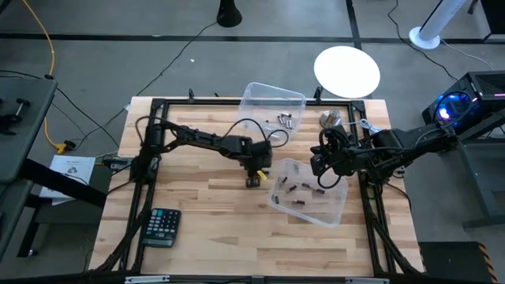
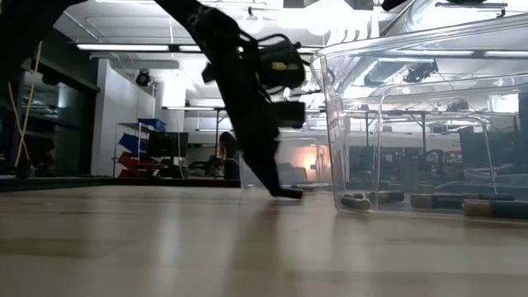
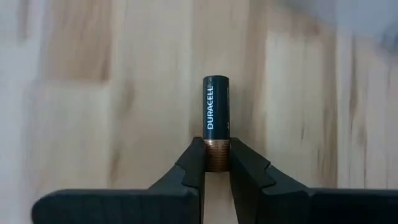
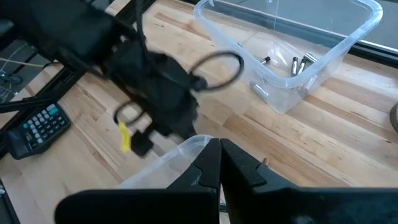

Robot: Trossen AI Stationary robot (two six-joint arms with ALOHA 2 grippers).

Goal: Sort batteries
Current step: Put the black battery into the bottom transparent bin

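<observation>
Battery (image 3: pixel 217 118) is pinched by its copper end in the left gripper (image 3: pixel 217 163) low over the bare wood beside the near bin (image 1: pixel 338 211), so I'd lift straight up before swinging over the rim.

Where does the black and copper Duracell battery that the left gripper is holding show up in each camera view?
High view: hidden under the left gripper, just beside the near clear plastic bin.
Low view: at the fingertips touching the wood, too dark to make out.
Left wrist view: black and copper Duracell battery, centre, its copper end pinched between the fingers.
Right wrist view: not visible; only the left arm shows.
Shared landmark: the near clear bin.
</observation>
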